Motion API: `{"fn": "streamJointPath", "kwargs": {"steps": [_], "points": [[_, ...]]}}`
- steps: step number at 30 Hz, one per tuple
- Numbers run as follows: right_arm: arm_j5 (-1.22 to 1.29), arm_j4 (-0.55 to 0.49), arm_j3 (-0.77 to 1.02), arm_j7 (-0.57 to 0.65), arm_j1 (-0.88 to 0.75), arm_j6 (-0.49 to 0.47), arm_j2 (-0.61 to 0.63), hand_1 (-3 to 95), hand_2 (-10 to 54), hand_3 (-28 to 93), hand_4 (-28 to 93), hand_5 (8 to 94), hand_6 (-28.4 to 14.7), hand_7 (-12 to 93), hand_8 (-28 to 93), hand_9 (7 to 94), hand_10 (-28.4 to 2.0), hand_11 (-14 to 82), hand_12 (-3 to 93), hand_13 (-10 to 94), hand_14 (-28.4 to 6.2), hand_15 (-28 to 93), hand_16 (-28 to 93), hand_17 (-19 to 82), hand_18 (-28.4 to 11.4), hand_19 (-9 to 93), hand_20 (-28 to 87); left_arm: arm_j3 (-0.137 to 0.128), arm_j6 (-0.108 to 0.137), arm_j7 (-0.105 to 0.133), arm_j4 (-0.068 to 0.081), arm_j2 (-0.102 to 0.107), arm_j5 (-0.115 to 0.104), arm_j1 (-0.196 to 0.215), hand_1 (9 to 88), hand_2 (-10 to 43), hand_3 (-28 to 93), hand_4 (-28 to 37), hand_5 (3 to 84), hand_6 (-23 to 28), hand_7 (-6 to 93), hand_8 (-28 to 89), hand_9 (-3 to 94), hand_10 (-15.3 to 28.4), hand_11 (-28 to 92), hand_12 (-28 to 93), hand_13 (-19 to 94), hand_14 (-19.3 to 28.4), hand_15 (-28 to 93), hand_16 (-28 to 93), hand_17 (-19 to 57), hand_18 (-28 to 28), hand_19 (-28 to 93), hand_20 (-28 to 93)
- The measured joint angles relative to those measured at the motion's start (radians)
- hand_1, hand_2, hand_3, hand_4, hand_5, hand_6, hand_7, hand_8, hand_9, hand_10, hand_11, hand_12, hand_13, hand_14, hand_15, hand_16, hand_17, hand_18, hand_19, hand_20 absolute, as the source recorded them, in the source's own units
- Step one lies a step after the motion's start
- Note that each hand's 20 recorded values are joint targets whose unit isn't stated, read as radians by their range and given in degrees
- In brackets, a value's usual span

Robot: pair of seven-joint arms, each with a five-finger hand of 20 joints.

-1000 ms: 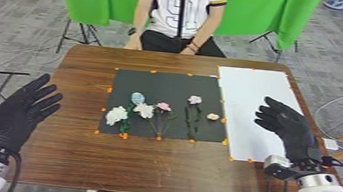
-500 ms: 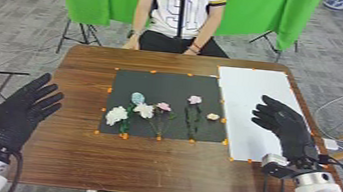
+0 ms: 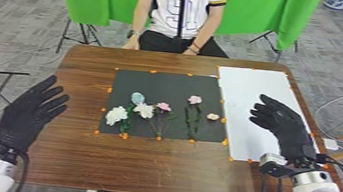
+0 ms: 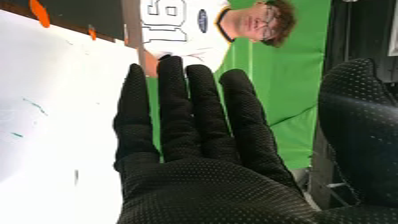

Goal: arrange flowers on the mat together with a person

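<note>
In the head view my left hand (image 3: 26,114) is open over the table's left edge, left of the dark mat (image 3: 156,85). My right hand (image 3: 283,125) is over the white sheet, open and holding nothing; in the right wrist view the same right hand (image 4: 209,185) has straight fingers. On the mat's left part lie a white flower (image 3: 116,115), a blue flower (image 3: 137,98), another white flower (image 3: 144,110) and a pink flower (image 3: 163,106). Farther right lies a pink flower (image 3: 194,100) with a long green stem, and a small cream flower (image 3: 213,116) near the mat's right edge.
A long white sheet (image 3: 253,91) lies right of the mat, held by orange tape. Orange tape pieces also mark the mat's edges. The brown table (image 3: 170,169) extends in front of both. Green cloth hangs beyond the far edge.
My left hand has shifted slightly to the right. My right hand has drifted a little to the left. The flowers have kept their places.
</note>
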Motion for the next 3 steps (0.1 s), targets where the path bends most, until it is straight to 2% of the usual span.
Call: {"fn": "streamJointPath", "kwargs": {"steps": [3], "points": [[0.000, 0.000, -0.001, 0.002, 0.001, 0.000, 0.000, 20.4, -0.5, 86, -22, 41.3, -6.0, 14, -8, 41.3, -14.5, 12.8, 25.8, 35, -12.1, 23, 31, 12, -19.9, 46, 30, 0.006, 0.000, -0.001, 0.002, -0.001, 0.000, -0.013, 25.9, -2.6, 70, -25.3, 31.3, 3.0, 14.0, -7, 27.4, 11.2, 14, 19, 22, 14.6, 22, 4, -8.3, 22.2, 43, 10]]}}
